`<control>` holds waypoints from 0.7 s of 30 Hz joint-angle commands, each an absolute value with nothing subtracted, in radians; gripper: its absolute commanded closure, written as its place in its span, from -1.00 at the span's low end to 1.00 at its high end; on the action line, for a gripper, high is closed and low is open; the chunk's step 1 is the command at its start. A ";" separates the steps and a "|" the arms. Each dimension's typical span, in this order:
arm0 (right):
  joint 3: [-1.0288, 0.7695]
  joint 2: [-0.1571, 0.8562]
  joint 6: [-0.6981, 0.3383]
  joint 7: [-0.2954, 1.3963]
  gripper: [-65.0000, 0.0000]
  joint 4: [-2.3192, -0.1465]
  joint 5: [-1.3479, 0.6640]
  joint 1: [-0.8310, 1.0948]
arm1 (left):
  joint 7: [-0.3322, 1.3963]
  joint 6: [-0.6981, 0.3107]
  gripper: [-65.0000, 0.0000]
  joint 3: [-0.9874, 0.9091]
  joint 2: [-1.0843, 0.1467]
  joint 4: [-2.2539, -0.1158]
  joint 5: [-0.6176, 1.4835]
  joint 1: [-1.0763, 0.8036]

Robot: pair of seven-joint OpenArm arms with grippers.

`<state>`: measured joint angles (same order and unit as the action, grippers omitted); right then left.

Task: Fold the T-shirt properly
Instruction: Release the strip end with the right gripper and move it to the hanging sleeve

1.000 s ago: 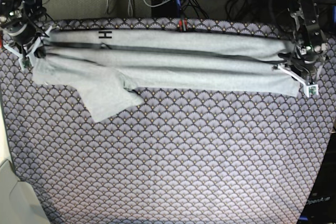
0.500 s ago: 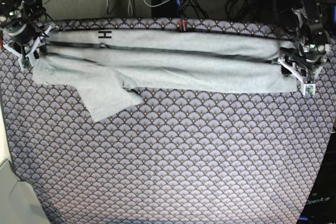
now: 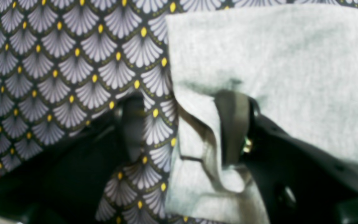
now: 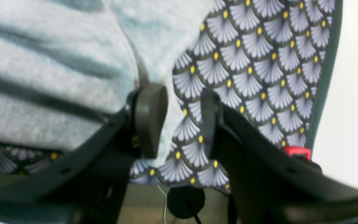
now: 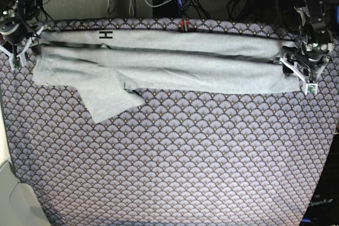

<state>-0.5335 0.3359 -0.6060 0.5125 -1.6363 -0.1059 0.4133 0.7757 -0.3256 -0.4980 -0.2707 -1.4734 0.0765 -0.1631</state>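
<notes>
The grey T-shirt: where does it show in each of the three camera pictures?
Base view: T-shirt, a long folded band across the top of the cloth.
Left wrist view: fills the right half.
Right wrist view: fills the upper left.
Shared landmark: the fan-patterned cloth under it.

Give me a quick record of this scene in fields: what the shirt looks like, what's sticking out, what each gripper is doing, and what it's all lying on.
shirt: T-shirt folded into a long band across the far part of the cloth
lettering: black letter H showing near the band's far edge
loose part: sleeve sticking out toward the near side
left gripper: open, one finger on the shirt's end
right gripper: open, at the shirt's other end
surface: fan-patterned cloth
</notes>
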 commanded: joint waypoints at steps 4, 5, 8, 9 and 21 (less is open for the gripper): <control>-0.591 0.358 -0.601 0.493 0.28 -1.659 -0.114 0.400 | 0.802 -0.341 -0.13 -0.585 -0.282 -1.483 0.081 -0.163; -0.591 0.360 -0.601 0.490 0.28 -1.666 -0.114 0.384 | 0.802 -0.341 -0.14 -0.588 -0.282 -1.483 0.081 -0.162; -0.630 0.358 -0.601 0.492 0.28 -1.690 -0.114 0.348 | 0.803 -0.341 -0.14 -0.590 -0.285 -1.483 0.081 -0.157; -0.638 0.358 -0.601 0.492 0.28 -1.702 -0.114 0.337 | 0.803 -0.341 -0.14 -0.590 -0.285 -1.483 0.081 -0.157; -0.481 0.354 -0.698 0.750 0.27 -1.670 -0.114 0.041 | 0.803 -0.341 -0.13 -0.590 -0.278 -1.483 0.081 -0.156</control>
<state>-0.4747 0.3351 -0.7025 0.7860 -1.6558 -0.1089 0.0544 0.8047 -0.3439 -0.5858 -0.2642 -1.4723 0.0864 -0.1627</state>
